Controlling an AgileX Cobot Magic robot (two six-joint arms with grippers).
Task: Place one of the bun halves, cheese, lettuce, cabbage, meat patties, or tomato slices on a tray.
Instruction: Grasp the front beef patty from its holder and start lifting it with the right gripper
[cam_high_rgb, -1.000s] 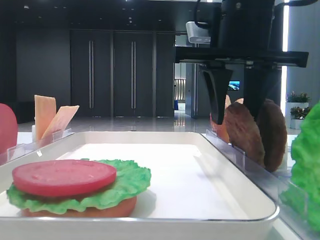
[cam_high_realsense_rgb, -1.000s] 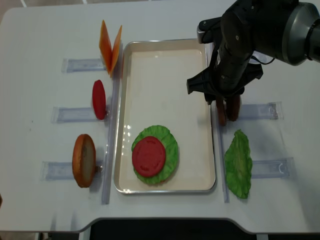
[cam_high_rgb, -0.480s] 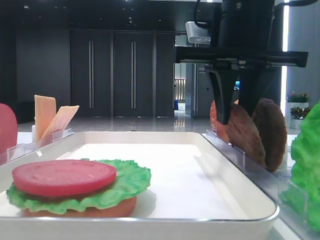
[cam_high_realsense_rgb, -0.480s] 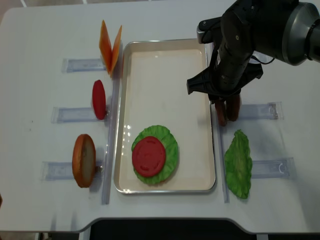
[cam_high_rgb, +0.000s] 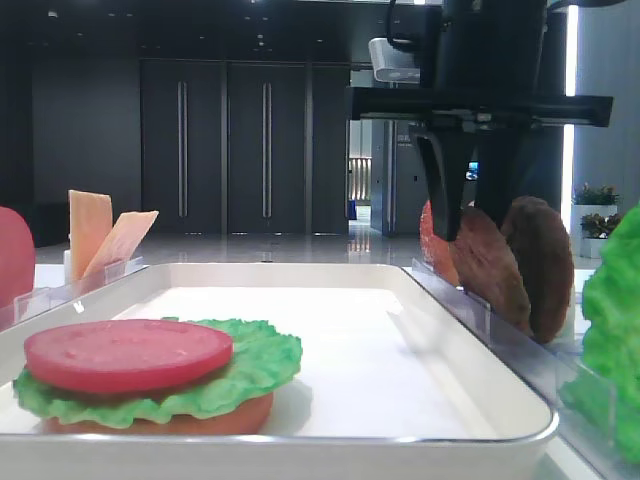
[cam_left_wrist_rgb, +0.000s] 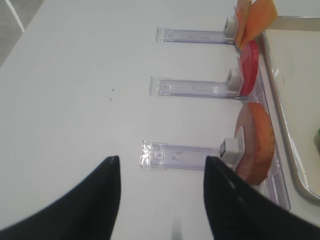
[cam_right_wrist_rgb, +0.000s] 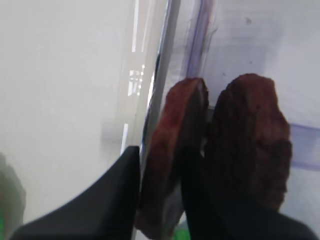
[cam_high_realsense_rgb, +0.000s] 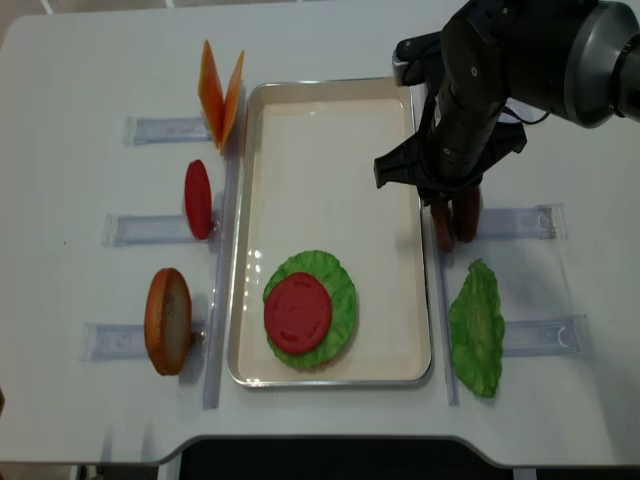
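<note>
Two dark brown meat patties stand on edge in a clear rack just right of the white tray (cam_high_realsense_rgb: 330, 150). My right gripper (cam_high_realsense_rgb: 445, 205) comes down from above and is shut on the patty nearer the tray (cam_right_wrist_rgb: 172, 145). One finger (cam_right_wrist_rgb: 100, 205) is on that patty's tray side. The other finger is in the gap before the second patty (cam_right_wrist_rgb: 250, 140). From the low view the gripper (cam_high_rgb: 470, 215) pinches the near patty (cam_high_rgb: 490, 265). On the tray lies a stack of bun base (cam_high_rgb: 200, 418), lettuce (cam_high_realsense_rgb: 340, 290) and tomato slice (cam_high_realsense_rgb: 297, 312). My left gripper (cam_left_wrist_rgb: 162, 162) hangs open over bare table.
Left of the tray, clear racks hold cheese slices (cam_high_realsense_rgb: 220, 90), a tomato slice (cam_high_realsense_rgb: 198, 199) and a bun half (cam_high_realsense_rgb: 168, 320), which is just right of the left gripper (cam_left_wrist_rgb: 255, 142). A green cabbage leaf (cam_high_realsense_rgb: 476, 328) stands in a rack at the right front.
The right gripper's fingers, spread wide around the patties a second ago, have closed onto the patty nearer the tray. The left gripper has not moved.
</note>
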